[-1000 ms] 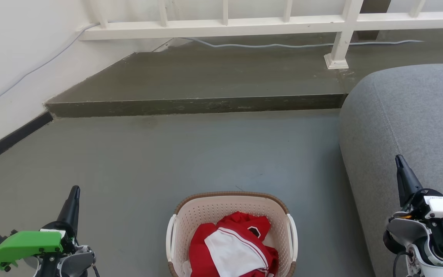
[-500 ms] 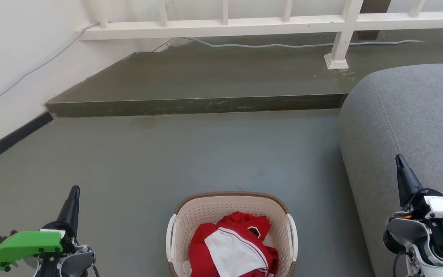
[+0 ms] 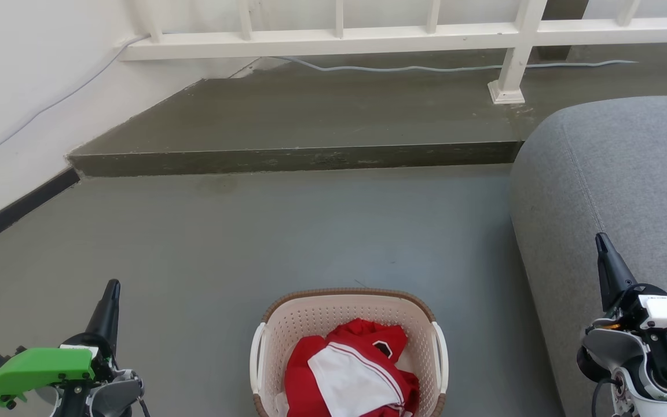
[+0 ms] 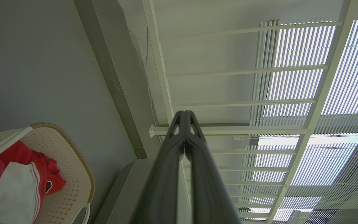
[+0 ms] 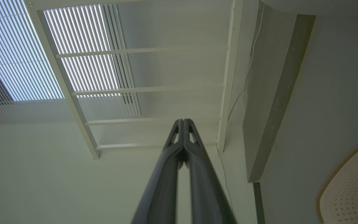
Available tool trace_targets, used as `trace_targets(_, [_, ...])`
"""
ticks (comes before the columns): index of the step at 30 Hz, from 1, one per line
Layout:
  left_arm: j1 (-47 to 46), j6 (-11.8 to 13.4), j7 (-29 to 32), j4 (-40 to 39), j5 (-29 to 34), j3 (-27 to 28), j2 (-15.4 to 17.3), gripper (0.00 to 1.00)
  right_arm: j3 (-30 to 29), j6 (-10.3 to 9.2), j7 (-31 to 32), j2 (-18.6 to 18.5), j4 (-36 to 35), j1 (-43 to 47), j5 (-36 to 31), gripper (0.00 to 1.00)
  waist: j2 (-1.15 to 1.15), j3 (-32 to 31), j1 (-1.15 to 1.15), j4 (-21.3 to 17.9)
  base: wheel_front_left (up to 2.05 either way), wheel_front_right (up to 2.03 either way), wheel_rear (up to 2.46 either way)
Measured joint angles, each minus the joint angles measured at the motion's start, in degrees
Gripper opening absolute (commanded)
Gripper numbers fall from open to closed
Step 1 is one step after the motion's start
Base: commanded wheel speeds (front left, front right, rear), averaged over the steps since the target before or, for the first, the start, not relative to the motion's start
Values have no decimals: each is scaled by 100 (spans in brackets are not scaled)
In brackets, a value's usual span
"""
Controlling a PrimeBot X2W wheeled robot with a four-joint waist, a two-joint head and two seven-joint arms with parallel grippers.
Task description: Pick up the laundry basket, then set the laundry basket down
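Grey floor (image 3: 241,231) runs ahead to a low step (image 3: 293,157) under a white railing (image 3: 333,39) at 12 o'clock. At 6 o'clock the basket (image 3: 310,315) stands on the floor, with red and white clothes (image 3: 351,370) heaped inside. My left gripper (image 3: 113,285) hangs at 8 o'clock and my right gripper (image 3: 600,238) at 4 o'clock, a grey sofa (image 3: 629,168) behind it. Both are well apart from the basket, the 2 fingers of each pressed together on nothing.
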Motion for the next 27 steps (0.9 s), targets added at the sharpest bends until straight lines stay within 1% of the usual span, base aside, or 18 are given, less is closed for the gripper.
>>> trace_targets(27, [0,-1,0,-1,0,2,0,0,-2,1,0,1,0,-1,0,0,0,0,0,0,0,0,0])
